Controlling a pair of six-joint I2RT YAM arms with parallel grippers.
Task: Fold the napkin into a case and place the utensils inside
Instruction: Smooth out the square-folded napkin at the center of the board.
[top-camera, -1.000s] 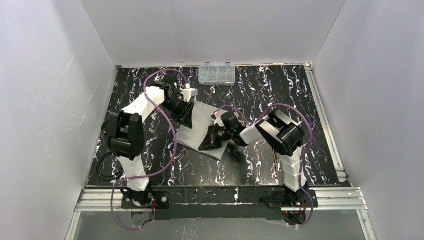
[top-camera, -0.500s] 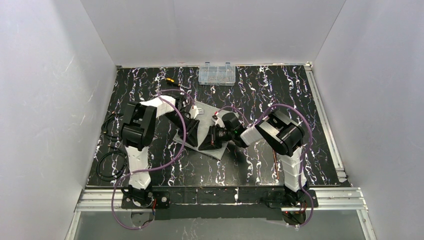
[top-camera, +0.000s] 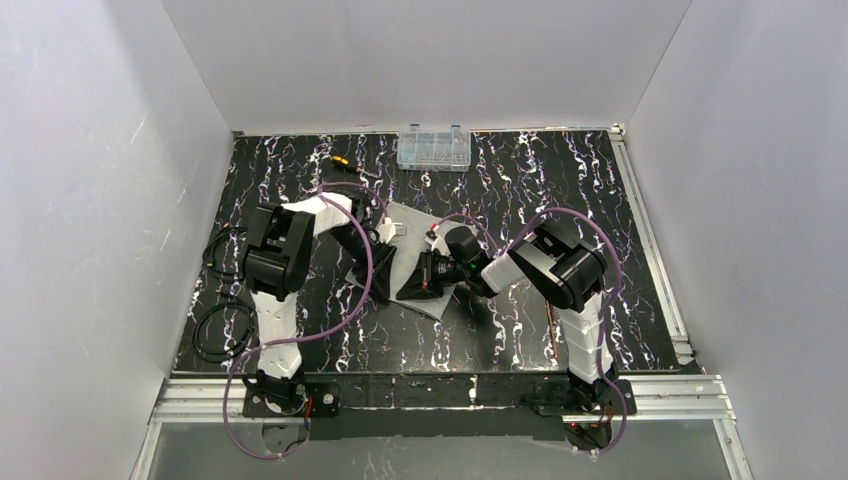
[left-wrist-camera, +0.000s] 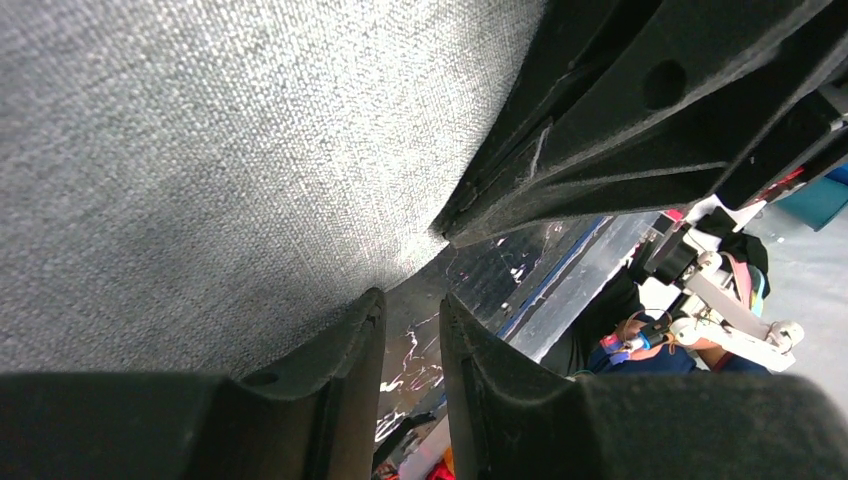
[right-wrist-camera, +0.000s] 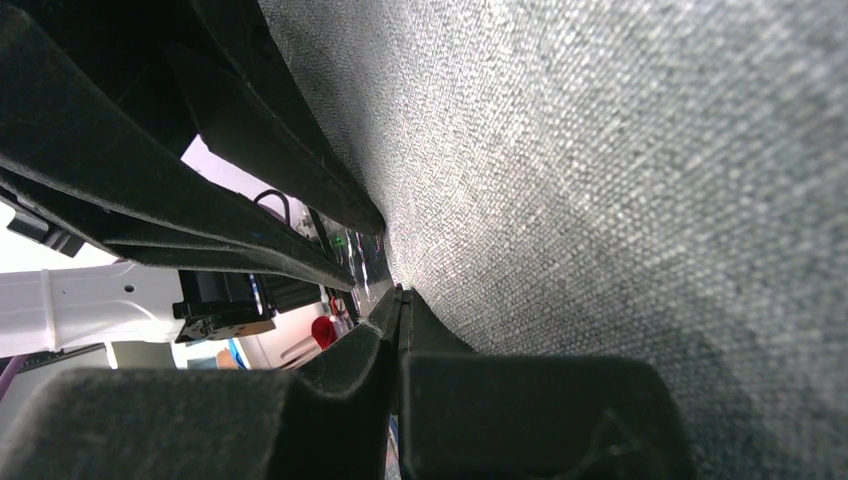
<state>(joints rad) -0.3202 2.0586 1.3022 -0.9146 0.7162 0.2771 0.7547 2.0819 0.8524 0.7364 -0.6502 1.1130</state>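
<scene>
The light-grey napkin (top-camera: 412, 228) lies on the black marbled table, with both grippers down on its near part. My left gripper (top-camera: 383, 272) is at the cloth's left edge. In the left wrist view its jaws (left-wrist-camera: 412, 298) stand narrowly open with bare table between them and the napkin (left-wrist-camera: 200, 150) beside the left finger. My right gripper (top-camera: 418, 283) faces it, shut, with its tips (right-wrist-camera: 401, 292) at the napkin's (right-wrist-camera: 620, 180) edge; pinched cloth does not show. A thin copper utensil (top-camera: 554, 322) lies by the right arm's base.
A clear plastic compartment box (top-camera: 433, 148) stands at the table's far edge. A short orange-and-black screwdriver (top-camera: 342, 160) lies left of it. Purple cables loop around both arms, and metal rails border the table's right and near sides.
My left arm has swung from the napkin's far-left side toward the near side, ending beside the right gripper with its jaws narrower. The screwdriver came into view. The right gripper stayed put.
</scene>
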